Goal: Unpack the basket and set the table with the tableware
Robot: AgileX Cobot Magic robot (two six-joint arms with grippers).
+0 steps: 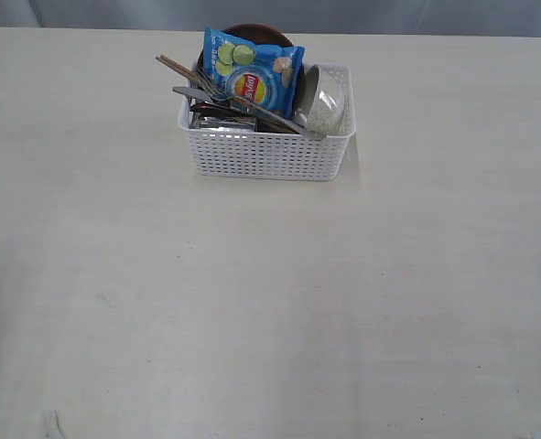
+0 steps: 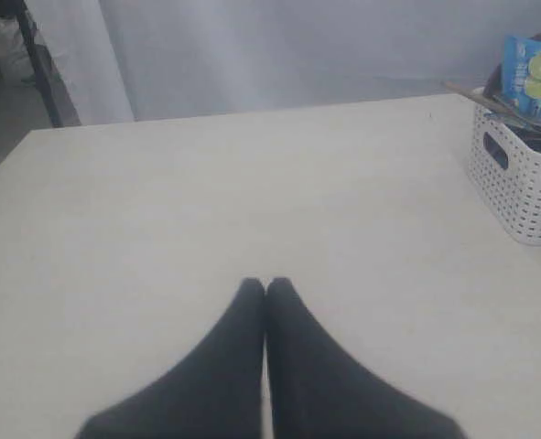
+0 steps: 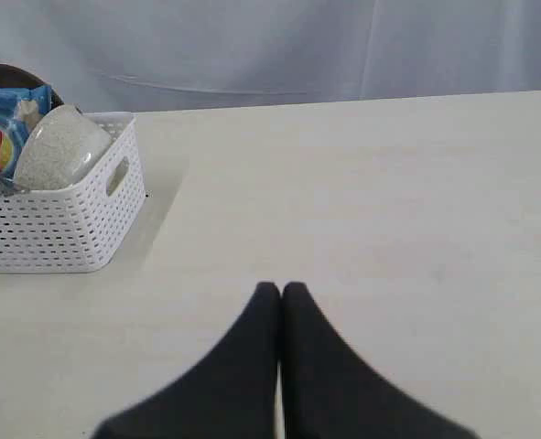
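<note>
The white lattice basket (image 1: 270, 154) stands at the far middle of the cream table (image 1: 252, 302). Inside it lean a blue chip bag (image 1: 252, 73), a brown plate (image 1: 252, 32) behind the bag, a grey-white bowl (image 1: 325, 99) on its side, brown chopsticks (image 1: 180, 69), a steel knife and fork (image 1: 243, 102) and a shiny steel cup (image 1: 222, 117). The red spoon is hidden. My left gripper (image 2: 266, 285) is shut and empty above bare table, well short of the basket (image 2: 519, 187). My right gripper (image 3: 280, 291) is shut and empty too, apart from the basket (image 3: 59, 229) and bowl (image 3: 61, 148).
A pale curtain (image 2: 297, 46) hangs beyond the table's far edge. A dark stand leg (image 2: 37, 64) shows past the table's corner in the left wrist view. A small dark bit of the right arm shows at the right edge of the exterior view.
</note>
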